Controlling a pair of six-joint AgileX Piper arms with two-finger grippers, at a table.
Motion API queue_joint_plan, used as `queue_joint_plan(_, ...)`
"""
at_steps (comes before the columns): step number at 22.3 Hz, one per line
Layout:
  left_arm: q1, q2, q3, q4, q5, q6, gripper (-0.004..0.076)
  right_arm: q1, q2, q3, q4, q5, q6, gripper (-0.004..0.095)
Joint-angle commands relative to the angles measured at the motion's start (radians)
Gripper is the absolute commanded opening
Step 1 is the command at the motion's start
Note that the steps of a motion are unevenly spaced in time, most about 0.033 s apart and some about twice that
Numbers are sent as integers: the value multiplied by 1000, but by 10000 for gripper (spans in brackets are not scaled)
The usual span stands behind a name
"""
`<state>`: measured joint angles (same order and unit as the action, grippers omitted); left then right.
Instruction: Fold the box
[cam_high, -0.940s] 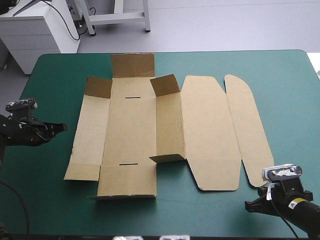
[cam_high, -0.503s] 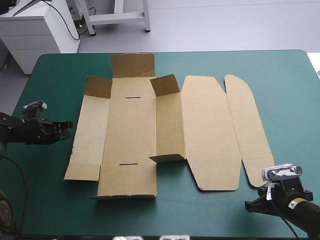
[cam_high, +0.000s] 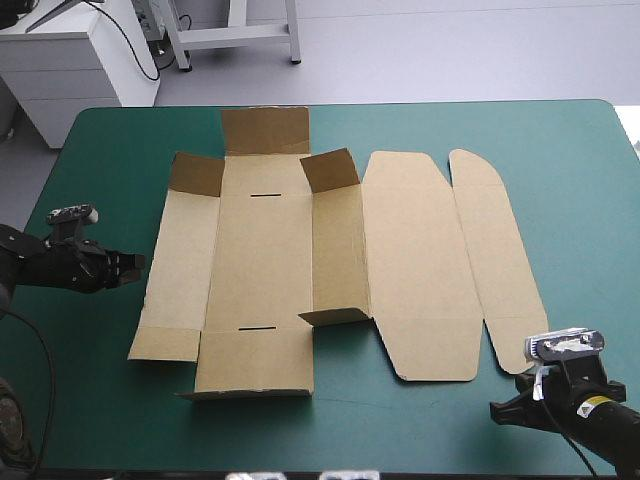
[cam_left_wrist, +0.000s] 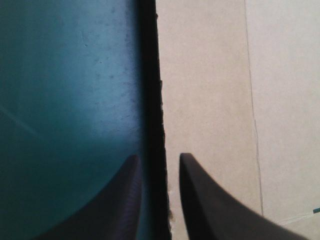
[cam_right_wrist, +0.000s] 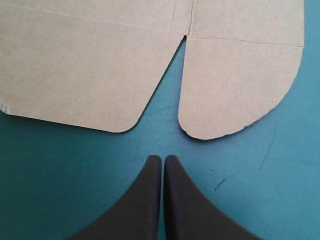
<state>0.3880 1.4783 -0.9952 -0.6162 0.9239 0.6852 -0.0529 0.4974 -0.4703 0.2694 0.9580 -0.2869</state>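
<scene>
Teal-green table bears one brown box; two claws, both empty: left claw slightly parted, right claw pressed together.

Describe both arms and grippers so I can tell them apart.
Both arms are black. The left gripper and right gripper each have two slim black fingers, straight and tapering to blunt tips. The right arm shows a small yellow label near its wrist; the left arm shows none.
</scene>
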Motion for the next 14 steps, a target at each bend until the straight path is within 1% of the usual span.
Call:
queue_joint_plan(1,2,-31,-30,-21,-15,-7,416,2,4,-31,17,-38,-5,-1)
queue_joint_plan(3,2,-31,-30,-40,-15,-10,520,2,4,-31,17,-38,-5,-1)
queue_joint_plan(6,2,-2,-30,-48,-8,-12,510,2,4,-31,17,-38,-5,-1)
queue_joint_plan(14,2,145,-30,-232,109,-1,510,2,4,-31,17,-38,-3,-1)
